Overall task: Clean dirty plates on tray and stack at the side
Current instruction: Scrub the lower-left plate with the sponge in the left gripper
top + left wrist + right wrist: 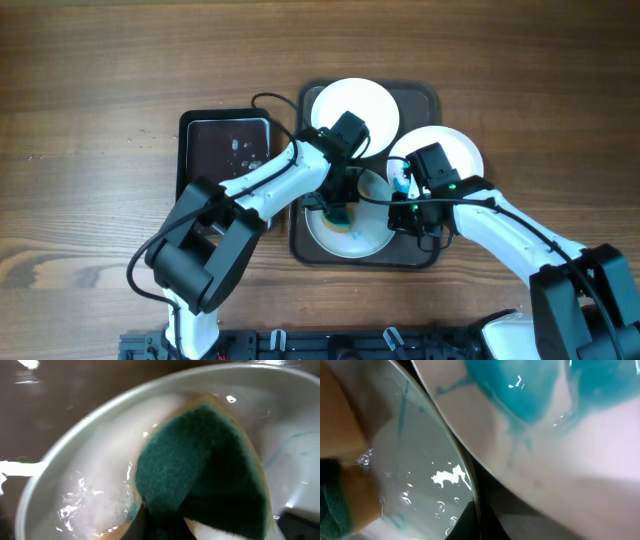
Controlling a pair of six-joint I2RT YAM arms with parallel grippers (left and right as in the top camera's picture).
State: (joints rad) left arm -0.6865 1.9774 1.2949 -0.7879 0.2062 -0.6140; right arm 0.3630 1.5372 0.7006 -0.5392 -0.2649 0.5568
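Observation:
A dark tray (425,100) holds three white plates. My left gripper (338,207) is shut on a green-and-yellow sponge (200,470) and presses it onto the wet front plate (365,240), whose rim also shows in the left wrist view (75,455). My right gripper (410,215) is shut on that plate's right rim (465,467), its dark finger (477,522) astride the edge. The right plate (455,150) carries blue stains (530,390) and overlaps the front plate's edge. The back plate (352,105) looks plain white.
A black basin (190,135) with water in it stands left of the tray on the wooden table (90,100). My left arm crosses from the basin's front to the tray. A black rail runs along the table's front edge.

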